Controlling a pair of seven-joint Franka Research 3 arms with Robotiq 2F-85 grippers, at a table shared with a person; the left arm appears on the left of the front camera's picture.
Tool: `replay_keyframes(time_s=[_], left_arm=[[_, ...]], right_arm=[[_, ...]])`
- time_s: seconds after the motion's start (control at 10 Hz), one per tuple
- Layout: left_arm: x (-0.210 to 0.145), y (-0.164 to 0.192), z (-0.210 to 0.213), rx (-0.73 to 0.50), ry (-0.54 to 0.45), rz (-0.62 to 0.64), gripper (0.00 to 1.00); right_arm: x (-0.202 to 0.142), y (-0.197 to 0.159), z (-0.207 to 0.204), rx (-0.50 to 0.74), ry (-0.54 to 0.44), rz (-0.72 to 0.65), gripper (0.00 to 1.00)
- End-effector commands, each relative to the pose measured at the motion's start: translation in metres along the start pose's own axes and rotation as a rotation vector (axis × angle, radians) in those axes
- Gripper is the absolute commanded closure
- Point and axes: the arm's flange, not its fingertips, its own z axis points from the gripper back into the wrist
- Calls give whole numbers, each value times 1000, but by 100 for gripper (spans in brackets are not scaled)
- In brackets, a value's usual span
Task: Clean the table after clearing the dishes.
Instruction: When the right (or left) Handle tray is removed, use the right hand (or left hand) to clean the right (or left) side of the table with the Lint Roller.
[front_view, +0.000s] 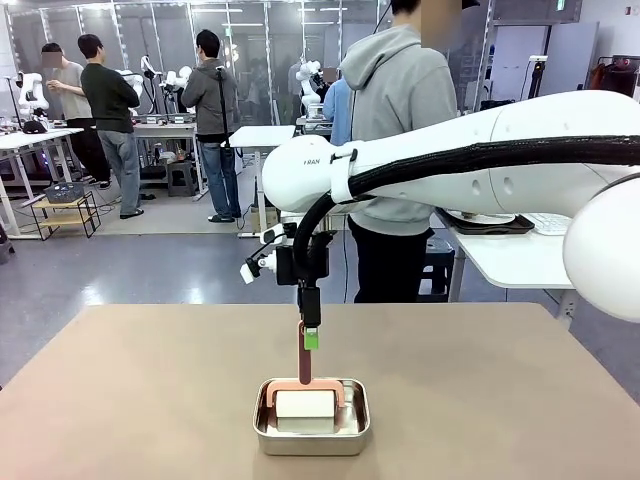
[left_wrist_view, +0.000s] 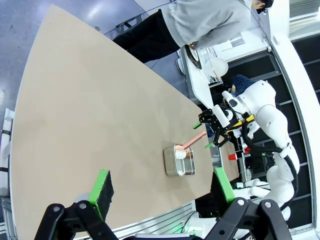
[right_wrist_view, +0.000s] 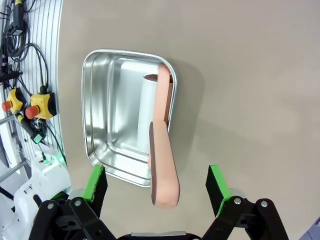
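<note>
Matte, smooth taupe table. Shiny mirror-bright metal pan near robot-side edge. Satin pink plastic-looking roller handle; dull white roll. Glossy white right arm shell.

The table, a wide matte taupe-brown top, lies flat across the lower frame. At mid right, a dark tray holding a white plate rests on a white side table.

The right arm reaches in across the middle, wrist bent so that the right gripper points straight down just above the far rim of the small steel pan. Its green pads stand wide apart and clamp nothing. The left gripper hangs high, well apart from the pan and angled down towards it, its fingers likewise spread wide and empty.
</note>
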Motion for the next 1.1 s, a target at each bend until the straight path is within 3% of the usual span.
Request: replay_keyframes(time_s=[0.0,0.1,0.4,0.5,0.6,0.7,0.8,0.9,1.0], left_arm=[[2,-3,3,-14,1,8,0],[2,-3,3,-14,1,8,0],[2,-3,3,-14,1,8,0],[2,-3,3,-14,1,8,0],[2,-3,3,-14,1,8,0],[2,-3,3,-14,1,8,0],[2,-3,3,-14,1,8,0],[2,-3,3,-14,1,8,0],[2,-3,3,-14,1,8,0]], right_arm=[[12,0,3,6,10,-33,0],[12,-1,3,8,11,-36,5],[13,-1,2,18,7,-35,36],[14,-1,2,20,7,-36,24],[15,-2,2,23,10,-37,56],[14,-2,2,24,5,-37,44],[14,-2,3,23,1,-37,76],[15,-2,3,23,-2,-38,54],[15,-2,3,22,-7,-37,95]])
